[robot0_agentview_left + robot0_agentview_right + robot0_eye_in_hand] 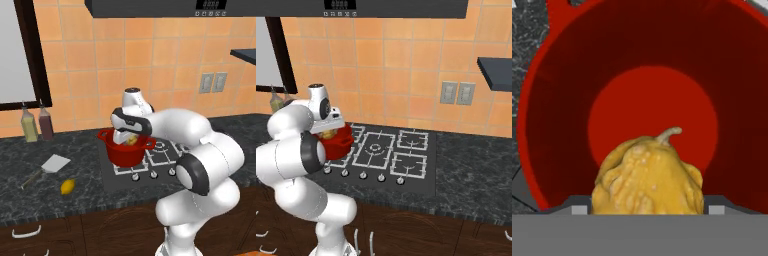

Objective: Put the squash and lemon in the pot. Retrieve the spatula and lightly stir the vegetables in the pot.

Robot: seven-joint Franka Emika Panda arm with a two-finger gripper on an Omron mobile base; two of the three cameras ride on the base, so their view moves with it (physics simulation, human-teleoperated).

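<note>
My gripper (128,138) hangs over the mouth of the red pot (125,154), shut on the knobbly yellow-tan squash (132,140). The hand view looks straight down into the pot (542,115); the squash (648,175) sits between the fingertips, above the bare red bottom. From the right base view, the squash (330,134) peeks out under the hand above the pot (340,145). The bright yellow lemon (68,186) lies on the dark counter left of the stove. The spatula (54,163) lies behind it, pale blade to the right, dark handle pointing toward the counter's front left.
The pot stands on the front left burner of the black stove (381,150). Two bottles (29,125) (46,123) stand against the tiled wall at the back left. A window frame (30,55) is above them.
</note>
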